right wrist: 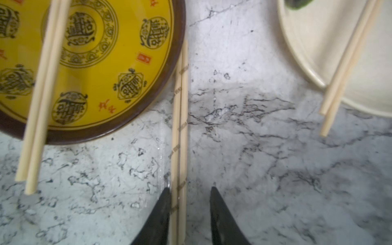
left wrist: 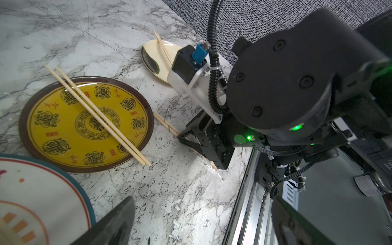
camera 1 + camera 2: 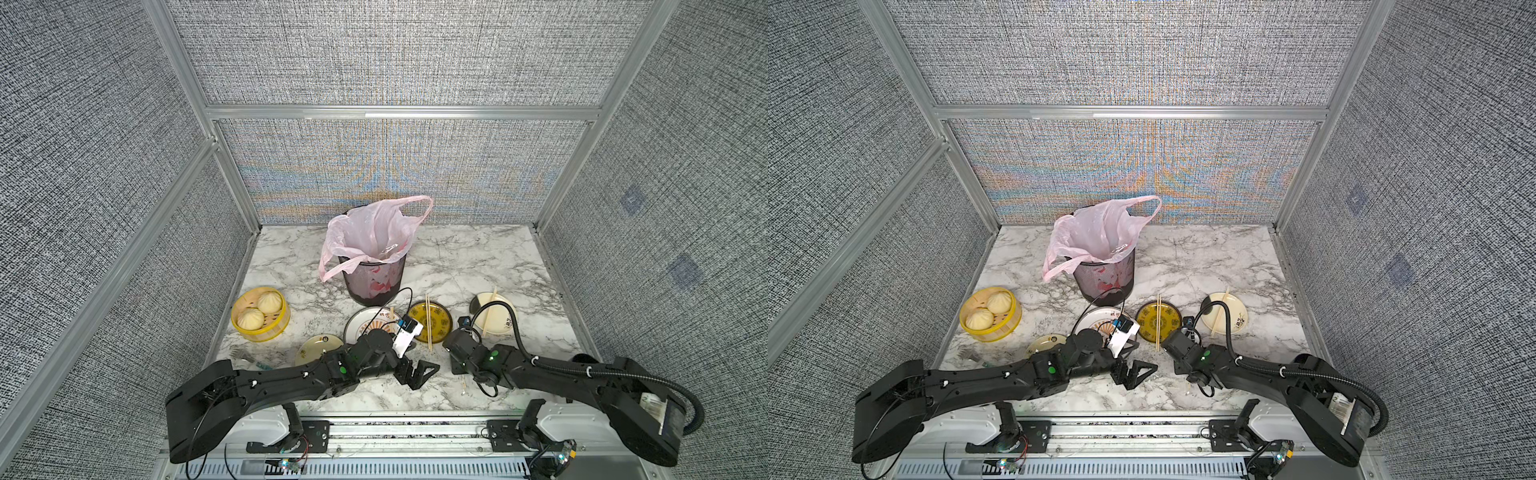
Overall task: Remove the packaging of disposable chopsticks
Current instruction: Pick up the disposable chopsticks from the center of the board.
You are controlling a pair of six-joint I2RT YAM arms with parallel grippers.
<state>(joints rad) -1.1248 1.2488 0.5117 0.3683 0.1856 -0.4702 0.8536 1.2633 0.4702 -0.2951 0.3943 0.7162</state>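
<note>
A pair of disposable chopsticks [image 1: 179, 127] still in its clear packaging [image 1: 164, 137] lies on the marble beside the yellow plate [image 1: 110, 63]. My right gripper [image 1: 189, 188] is low over the pair's near end. Its jaws are narrowed around the pair: one finger [image 1: 164, 203] touches the sleeve and a gap remains at the other. In the left wrist view the same wrapped pair [image 2: 165, 124] runs under the right gripper. Bare pairs rest on the yellow plate [image 3: 428, 322] and the cream plate [image 3: 489, 311]. My left gripper [image 3: 422, 376] hovers wide open and empty nearby.
A mesh bin lined with a pink bag [image 3: 376, 266] stands at the back centre. A yellow steamer with two buns [image 3: 259, 313] sits at the left. A white patterned plate [image 3: 365, 322] and a small plate [image 3: 318, 349] lie under the left arm. The table's front rail [image 2: 250, 191] is close.
</note>
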